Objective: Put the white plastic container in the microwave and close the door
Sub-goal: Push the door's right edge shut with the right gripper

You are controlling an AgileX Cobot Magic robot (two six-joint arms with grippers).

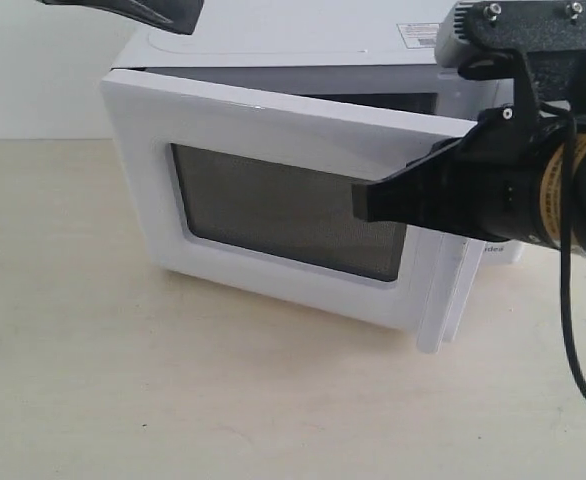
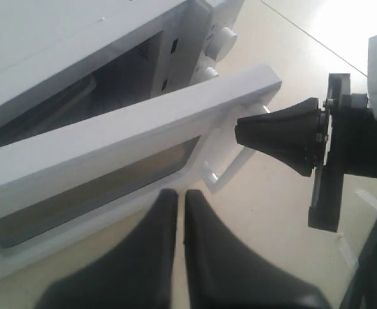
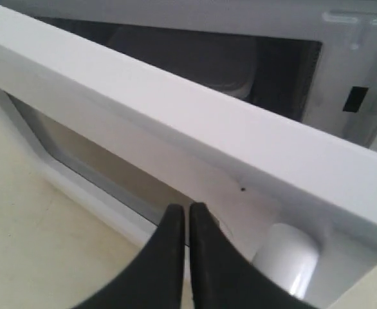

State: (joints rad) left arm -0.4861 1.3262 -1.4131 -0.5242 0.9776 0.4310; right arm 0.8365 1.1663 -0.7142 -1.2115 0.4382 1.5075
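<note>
Container (image 3: 187,56) already inside microwave (image 1: 273,40) nr surface's (image 1: 123,390) far edge; door (image 1: 273,125) ajar. My right pincer (image 3: 188,211), fully closed & empty, tips at door by handle (image 1: 430,300): push slow & square till it latches. Left pincer (image 2: 181,196) closed, empty too

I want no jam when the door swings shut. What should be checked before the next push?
1. The white plastic container inside the microwave: ok, it shows in the cavity.
2. The door closed: not ok, ajar.
3. The right gripper shut for pushing: ok.
4. The right gripper touching the door by the handle: cannot tell.
5. The left gripper out of the door's swing: ok, shut, above the microwave.
</note>
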